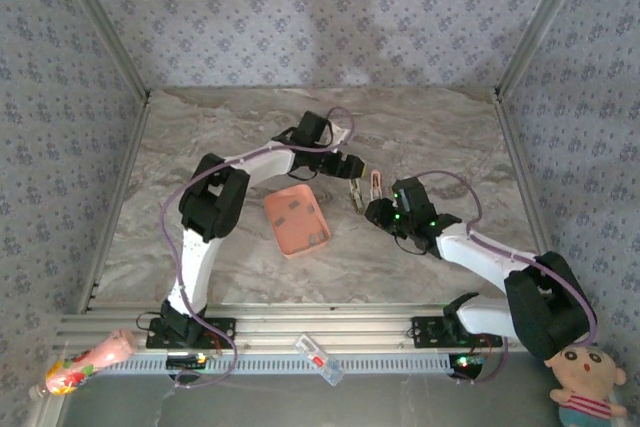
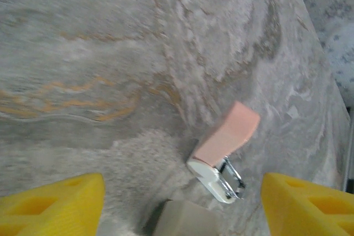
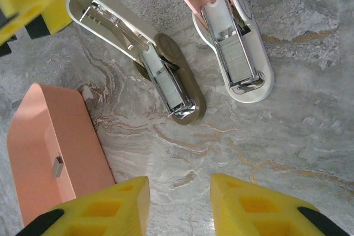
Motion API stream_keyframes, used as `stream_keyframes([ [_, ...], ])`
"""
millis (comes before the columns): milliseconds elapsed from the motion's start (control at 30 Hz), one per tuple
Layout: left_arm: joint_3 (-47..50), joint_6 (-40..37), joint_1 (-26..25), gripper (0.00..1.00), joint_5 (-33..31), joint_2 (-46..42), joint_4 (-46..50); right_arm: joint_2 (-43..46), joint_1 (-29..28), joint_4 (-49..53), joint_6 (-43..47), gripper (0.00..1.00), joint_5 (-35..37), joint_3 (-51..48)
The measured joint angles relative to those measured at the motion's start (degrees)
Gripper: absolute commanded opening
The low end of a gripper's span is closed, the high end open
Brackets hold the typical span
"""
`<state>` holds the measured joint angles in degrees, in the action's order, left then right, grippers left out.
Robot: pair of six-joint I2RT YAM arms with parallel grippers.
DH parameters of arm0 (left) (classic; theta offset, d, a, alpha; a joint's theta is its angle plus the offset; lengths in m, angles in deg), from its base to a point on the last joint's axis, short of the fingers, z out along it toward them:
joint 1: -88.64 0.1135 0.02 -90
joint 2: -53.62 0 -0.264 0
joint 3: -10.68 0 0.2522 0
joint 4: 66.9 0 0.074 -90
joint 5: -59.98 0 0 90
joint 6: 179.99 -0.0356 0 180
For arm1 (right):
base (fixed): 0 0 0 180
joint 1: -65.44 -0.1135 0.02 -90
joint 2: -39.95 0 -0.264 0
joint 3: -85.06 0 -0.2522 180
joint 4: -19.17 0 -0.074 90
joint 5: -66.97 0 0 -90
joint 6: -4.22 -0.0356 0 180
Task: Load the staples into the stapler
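Two staplers lie open side by side on the marble table. One has a white base and pink lid, the other an olive base and white lid. The pink tray lies left of them and holds several staples, one sliver near its edge. My left gripper hangs open above the staplers, nothing between its yellow fingers. My right gripper is open too, just short of the staplers' front ends, beside the tray.
Aluminium rails frame the table on the left and right, and patterned walls stand behind them. On the near ledge lie a colourful bottle, a small clear box and a doll. The far part of the table is bare marble.
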<state>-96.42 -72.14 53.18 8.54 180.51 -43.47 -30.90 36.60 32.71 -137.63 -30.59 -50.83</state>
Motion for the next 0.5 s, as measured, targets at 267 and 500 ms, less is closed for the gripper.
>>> stream_keyframes([
  [267,0.39,-5.18,-3.08,0.69,6.32,-0.17,1.4,3.1,0.37,1.75,0.24,0.34,-0.24,-0.59],
  [500,3.21,-13.18,-5.09,0.66,8.87,-2.86,7.28,5.18,0.37,2.54,0.42,0.35,-0.26,-0.96],
])
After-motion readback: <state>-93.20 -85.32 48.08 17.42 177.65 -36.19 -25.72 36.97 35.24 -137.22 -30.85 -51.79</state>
